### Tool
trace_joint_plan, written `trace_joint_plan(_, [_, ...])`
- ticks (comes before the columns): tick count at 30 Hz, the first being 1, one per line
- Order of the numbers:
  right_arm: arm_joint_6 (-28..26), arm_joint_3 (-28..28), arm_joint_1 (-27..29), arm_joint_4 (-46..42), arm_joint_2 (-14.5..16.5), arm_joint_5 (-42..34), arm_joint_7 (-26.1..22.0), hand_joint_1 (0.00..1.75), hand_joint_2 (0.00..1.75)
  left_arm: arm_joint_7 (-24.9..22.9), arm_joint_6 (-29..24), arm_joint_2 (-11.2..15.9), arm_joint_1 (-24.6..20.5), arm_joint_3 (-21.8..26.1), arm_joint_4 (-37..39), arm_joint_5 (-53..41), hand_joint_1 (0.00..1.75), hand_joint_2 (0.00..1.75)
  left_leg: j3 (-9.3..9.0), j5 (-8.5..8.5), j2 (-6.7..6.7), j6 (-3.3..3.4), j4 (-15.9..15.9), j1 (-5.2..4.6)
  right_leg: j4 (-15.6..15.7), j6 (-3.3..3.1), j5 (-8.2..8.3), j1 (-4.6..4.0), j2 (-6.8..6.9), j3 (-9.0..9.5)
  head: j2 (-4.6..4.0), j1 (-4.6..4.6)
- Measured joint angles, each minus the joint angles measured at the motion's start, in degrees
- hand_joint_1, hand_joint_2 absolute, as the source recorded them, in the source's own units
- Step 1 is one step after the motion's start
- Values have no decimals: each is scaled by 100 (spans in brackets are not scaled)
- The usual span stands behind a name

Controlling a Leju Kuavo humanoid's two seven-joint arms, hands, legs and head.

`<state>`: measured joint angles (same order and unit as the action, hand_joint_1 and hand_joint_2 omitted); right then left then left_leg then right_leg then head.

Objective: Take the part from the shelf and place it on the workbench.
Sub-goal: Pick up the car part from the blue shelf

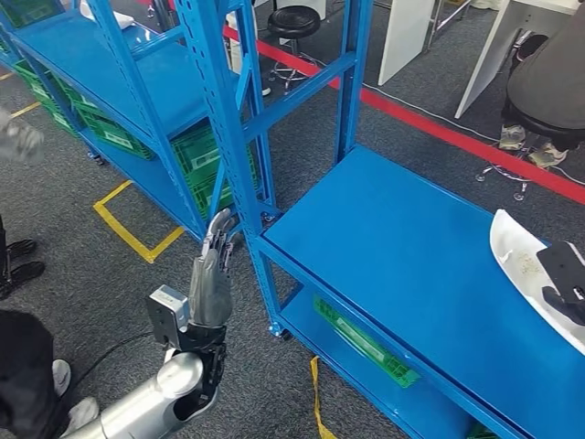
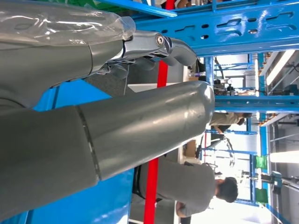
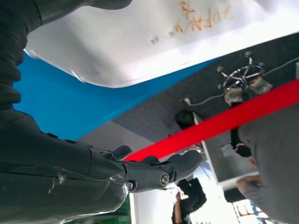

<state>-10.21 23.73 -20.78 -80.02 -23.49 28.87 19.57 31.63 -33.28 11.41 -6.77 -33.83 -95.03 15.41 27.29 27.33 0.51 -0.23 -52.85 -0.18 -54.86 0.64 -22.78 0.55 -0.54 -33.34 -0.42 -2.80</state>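
White part [image 1: 527, 265] on the blue shelf [image 1: 414, 247] under the right hand [image 1: 567, 279], grip unclear; left hand [image 1: 210, 274] open, empty.

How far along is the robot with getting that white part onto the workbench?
The white part still lies on the blue shelf, near its right edge. The right hand is at the part; whether it grips it is unclear. The left hand is raised and holds nothing. Left: lift the part off the shelf, carry it to the workbench, set it down and let go.
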Motion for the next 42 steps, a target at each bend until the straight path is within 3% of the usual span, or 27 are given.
trace_joint_plan(12, [998, 577, -466, -347, -350, -322, 415, 0, 175, -45, -54, 11, 76, 0, -3, -5, 0, 0, 4, 0, 0, 0, 0, 1, 0, 0, 0, 2, 0, 1, 0, -1])
trace_joint_plan(29, [1311, 1120, -810, -384, -555, -1216, 712, 0, 175, -145, -168, 48, 150, 0, -80, -40, 0, 0, 4, 0, 0, 0, 0, 1, 0, 0, 0, 2, 0, 1, 0, -1])
trace_joint_plan(36, [1866, 1419, -1095, -550, -666, -1782, 1232, 0, 175, -218, -228, 68, 172, 0, -141, -48, 0, 0, 3, 0, 0, 0, 0, 1, 0, 0, 0, 1, 0, 0, 0, -2])
trace_joint_plan(42, [1980, 1762, -1282, -572, -768, -2117, 1448, 0, 175, -254, -226, 80, 174, 0, -177, -61, 0, 0, 3, 0, 0, 0, 0, 1, -1, 0, 0, 1, -1, 0, 0, -1])
